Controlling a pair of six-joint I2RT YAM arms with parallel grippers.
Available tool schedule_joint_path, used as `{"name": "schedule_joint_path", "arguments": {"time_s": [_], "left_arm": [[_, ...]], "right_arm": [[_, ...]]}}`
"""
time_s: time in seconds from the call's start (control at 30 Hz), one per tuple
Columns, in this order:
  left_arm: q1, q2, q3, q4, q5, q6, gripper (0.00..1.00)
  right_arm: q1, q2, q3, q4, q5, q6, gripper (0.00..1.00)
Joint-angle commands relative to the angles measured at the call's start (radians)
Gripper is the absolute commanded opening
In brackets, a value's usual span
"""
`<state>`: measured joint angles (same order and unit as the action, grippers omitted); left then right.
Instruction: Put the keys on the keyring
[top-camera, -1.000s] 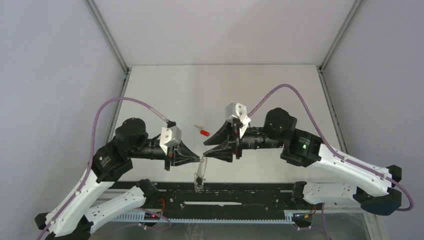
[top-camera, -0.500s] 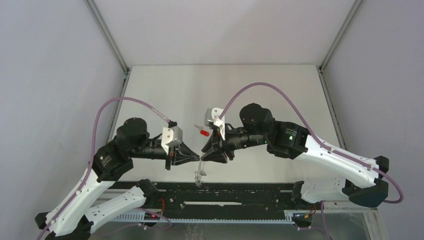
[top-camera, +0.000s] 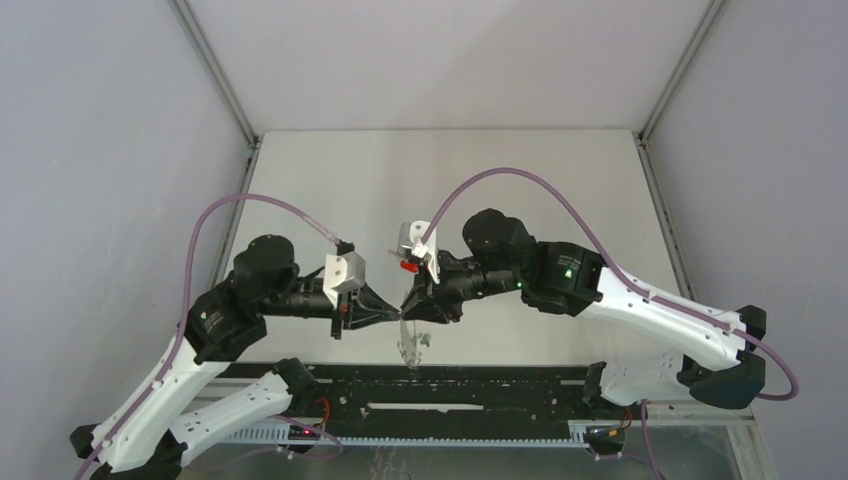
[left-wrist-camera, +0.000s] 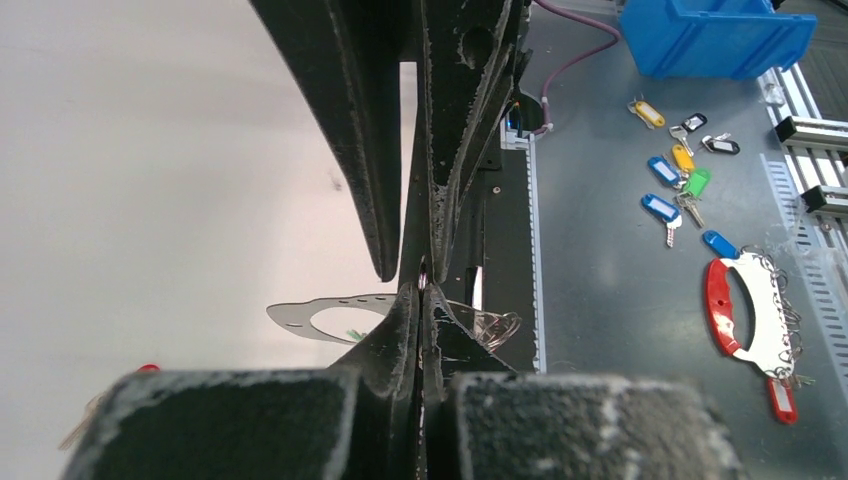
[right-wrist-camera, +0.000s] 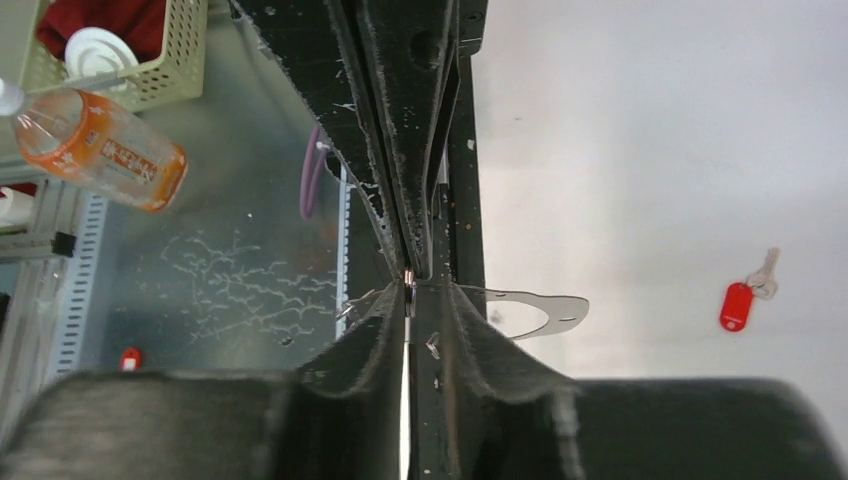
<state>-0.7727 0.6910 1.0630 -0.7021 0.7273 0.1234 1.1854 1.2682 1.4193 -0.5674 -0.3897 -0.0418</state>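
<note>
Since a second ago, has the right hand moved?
Yes. The right hand moved down; its white camera mount now reaches the red-headed silver key.

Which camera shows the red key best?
Right wrist: the red key lies unobstructed on the table, head and blade both visible. Top external shows only a small red speck; left wrist shows just a red sliver beside its own gripper.
</note>
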Motion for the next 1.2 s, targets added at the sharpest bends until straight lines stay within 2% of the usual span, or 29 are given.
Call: {"name": "schedule_joint_path", "arguments": {"time_s": [0.0,0.1,0.2,0.23,0.33,0.43,0.6,0.8,1.17], "left_arm": [[0.003,-0.008,0.030,0.033,0.006,0.016,0.00],[0.003,-0.009,0.024,0.038,0.015,0.012,0.00],[0.002,-0.009,0.020,0.055,0.019,0.002,0.00],[0.003,-0.007,0.021,0.057,0.025,0.000,0.05],[0.003,-0.011,0.026,0.040,0.064,-0.005,0.39],[0.003,-0.022,0.022,0.007,0.111,0.015,0.49],[0.003,-0.038,-0.009,-0.009,0.105,0.045,0.50],[0.004,-0.047,-0.041,0.059,0.064,-0.009,0.47],[0.007,-0.047,-0.072,0.215,0.092,-0.185,0.32]], "right_arm": [[0.008,0.014,0.059,-0.005,0.011,-0.013,0.20],[0.008,0.011,0.046,0.029,0.002,-0.001,0.00],[0.007,0.003,0.011,0.082,-0.007,0.022,0.00],[0.007,-0.010,-0.014,0.111,-0.003,0.036,0.00],[0.003,-0.078,-0.122,0.267,0.018,0.089,0.00],[-0.004,-0.165,-0.249,0.428,0.015,0.137,0.00],[-0.018,-0.265,-0.407,0.681,-0.036,0.231,0.00],[-0.024,-0.315,-0.557,0.942,-0.052,0.312,0.00],[-0.023,-0.317,-0.585,1.040,-0.051,0.330,0.00]]}}
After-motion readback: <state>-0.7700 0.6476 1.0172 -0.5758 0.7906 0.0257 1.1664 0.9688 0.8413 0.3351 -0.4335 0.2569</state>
